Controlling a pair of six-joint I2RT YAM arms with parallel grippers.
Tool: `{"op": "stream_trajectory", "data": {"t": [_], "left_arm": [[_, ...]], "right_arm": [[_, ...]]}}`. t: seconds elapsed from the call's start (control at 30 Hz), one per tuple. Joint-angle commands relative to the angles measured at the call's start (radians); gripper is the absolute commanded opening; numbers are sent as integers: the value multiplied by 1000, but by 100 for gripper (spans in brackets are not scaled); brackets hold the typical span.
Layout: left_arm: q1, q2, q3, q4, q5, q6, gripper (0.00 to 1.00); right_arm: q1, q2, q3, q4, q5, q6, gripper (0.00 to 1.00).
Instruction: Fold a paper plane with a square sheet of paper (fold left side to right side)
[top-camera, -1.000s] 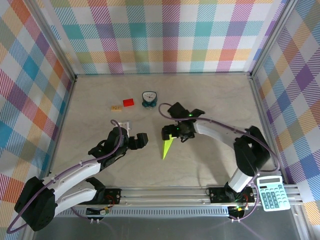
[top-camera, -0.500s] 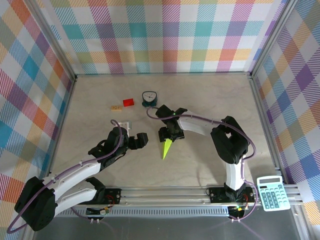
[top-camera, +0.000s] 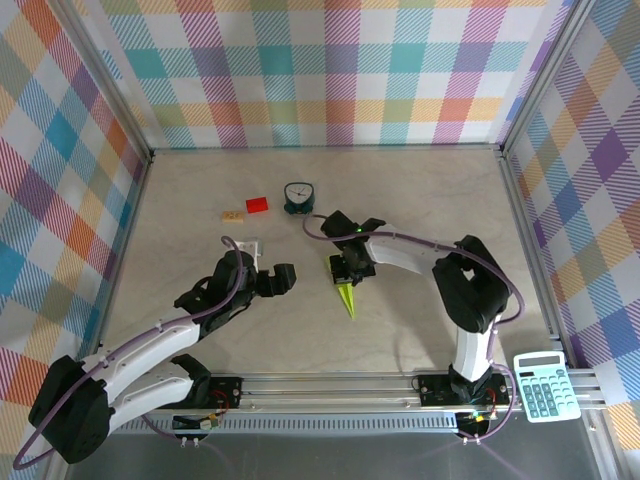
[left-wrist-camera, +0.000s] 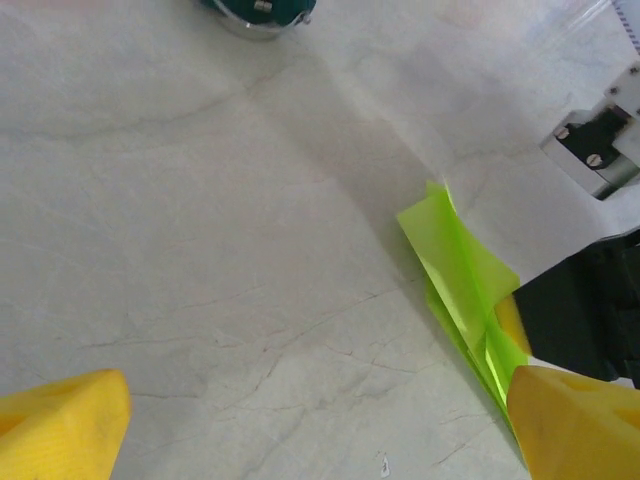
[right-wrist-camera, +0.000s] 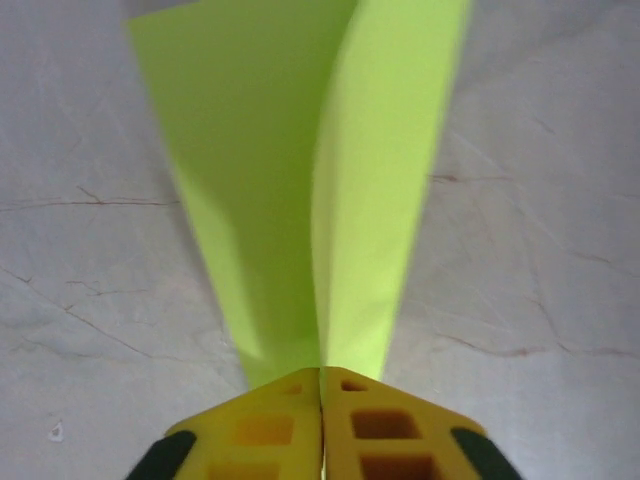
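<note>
Table (top-camera: 440, 200) free right of paper plane (top-camera: 346, 297); clock (top-camera: 297, 196) behind.

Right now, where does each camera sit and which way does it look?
Top external: fixed above and behind the arms, looking down on the table; both arms, left gripper and right gripper show.
Left wrist: on the left arm, looking low across the table at the paper plane; its yellow fingers, wide apart, frame the bottom corners.
Right wrist: on the right arm, looking along its shut fingers at the paper plane they pinch.
Shared: all three see the paper plane; two also see the teal clock.
</note>
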Motion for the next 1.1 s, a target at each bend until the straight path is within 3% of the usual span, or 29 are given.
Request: {"op": "stream_trajectory", "data": {"t": [0.0, 0.13, 0.33, 0.47, 0.67, 1.07], "left_arm": [[18, -32, 62, -29, -20, 56, 97], [23, -54, 79, -32, -21, 71, 98], [29, -89, 77, -28, -22, 72, 99], [30, -102, 66, -28, -24, 65, 99], [30, -105, 55, -30, -12, 56, 99], [30, -107, 39, -21, -6, 49, 99]], "right_arm": [[-36, -100, -48, 51, -48, -11, 1], [-102, -215, -138, 151, -140, -32, 0], [-281, -353, -350, 493, -526, 32, 0], [-335, -333, -441, 723, -684, 99, 0], [-353, -167, -485, 925, -747, 159, 0], [-367, -90, -490, 854, -672, 86, 0]]}}
